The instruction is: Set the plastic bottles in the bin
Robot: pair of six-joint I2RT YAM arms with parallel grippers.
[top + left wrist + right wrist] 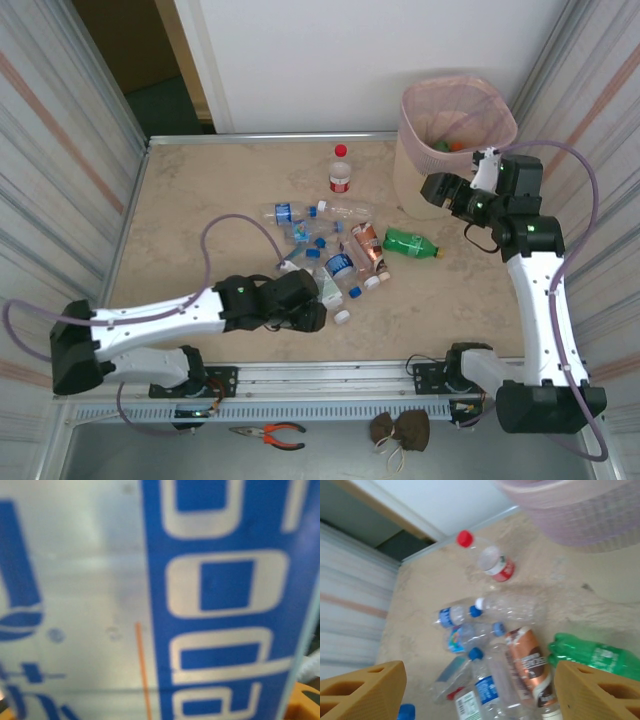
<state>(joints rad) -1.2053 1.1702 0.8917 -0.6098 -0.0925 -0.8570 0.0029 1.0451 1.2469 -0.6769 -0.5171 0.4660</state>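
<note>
Blue-labelled bottle lies against left fingers, grip unclear; right fingers wide apart, empty, beside bin.

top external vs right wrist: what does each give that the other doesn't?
Top external: left gripper low at the bottle pile, pliers at the near edge, green and orange items inside the bin. Right wrist: its own orange fingers spread wide, nothing between; the brown-label bottle close up. Shared: red-capped bottle, green bottle, bin wall.
</note>
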